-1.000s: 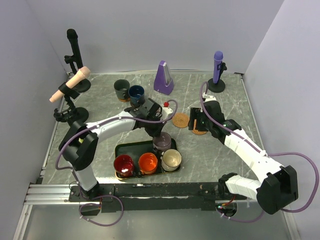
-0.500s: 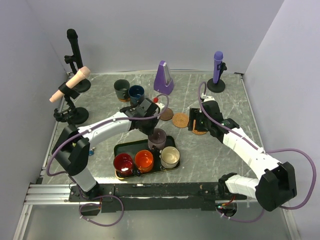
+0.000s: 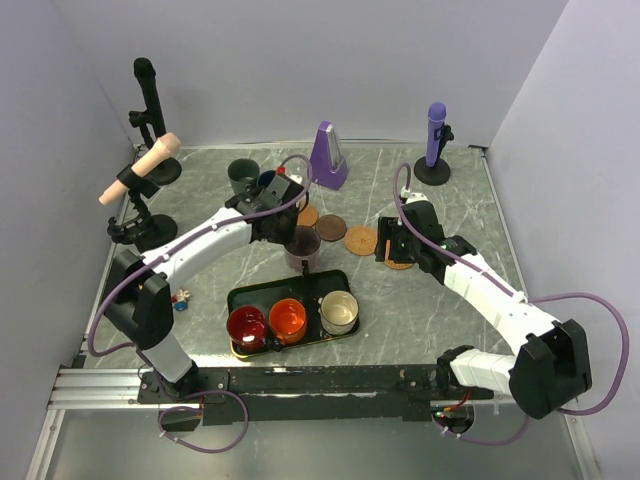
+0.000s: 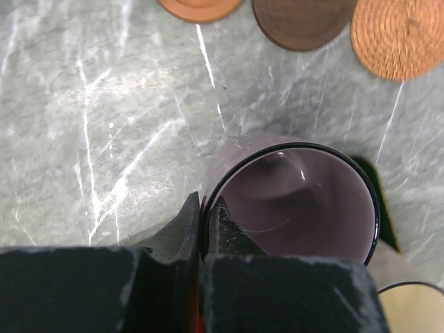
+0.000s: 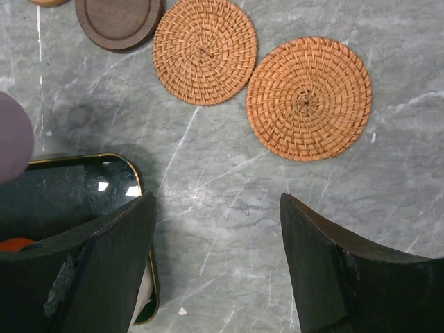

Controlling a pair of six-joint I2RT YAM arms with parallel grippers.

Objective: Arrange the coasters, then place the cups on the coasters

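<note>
My left gripper [image 4: 203, 205] is shut on the rim of the pale lilac cup [image 4: 298, 201], one finger inside and one outside. In the top view this cup [image 3: 302, 245] hangs just beyond the black tray's far edge [image 3: 262, 292]. Ahead of it lie an orange-brown coaster [image 3: 308, 215], a dark brown coaster [image 3: 331, 228] and a woven coaster [image 3: 361, 239]. My right gripper [image 5: 218, 257] stands open over bare table, just short of two woven coasters [image 5: 204, 50] [image 5: 309, 98]. Red [image 3: 247, 325], orange [image 3: 289, 317] and cream [image 3: 340, 311] cups stand in the tray.
A dark green-grey cup [image 3: 243, 175] and a navy cup [image 3: 270, 182] stand at the back left, partly behind my left arm. A purple metronome [image 3: 326, 155] and microphone stands [image 3: 436, 135] [image 3: 150, 110] line the back and left edges.
My left arm has carried the lilac cup out of the tray, back and to the left, towards the row of coasters. My right arm has barely moved.
</note>
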